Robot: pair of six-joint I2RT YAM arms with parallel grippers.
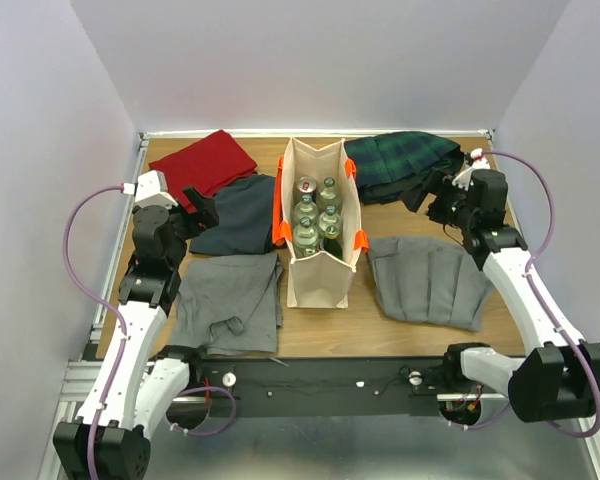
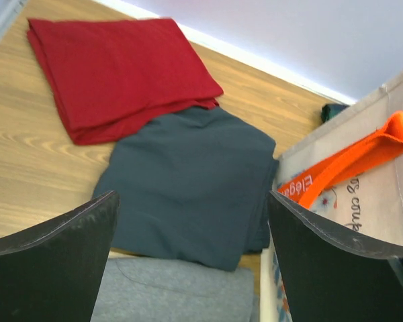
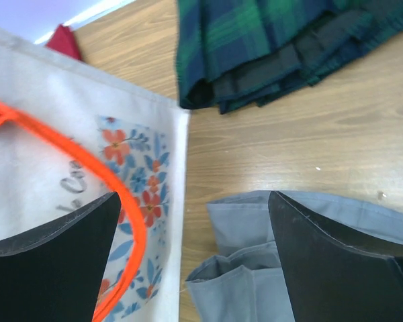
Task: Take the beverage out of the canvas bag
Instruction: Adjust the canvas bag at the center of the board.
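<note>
top external | canvas bag (image 1: pixel 320 280) – bottles (image 1: pixel 317 222) half hidden | left gripper (image 1: pixel 202 212), right gripper (image 1: pixel 425 196) – jaws apart, empty

Cursive lettering runs along the side of the canvas bag (image 2: pixel 363 208), partly covered by its orange handle (image 2: pixel 352 164). Only "Elega" reads clearly on the left wrist view; the rest is illegible.
</note>
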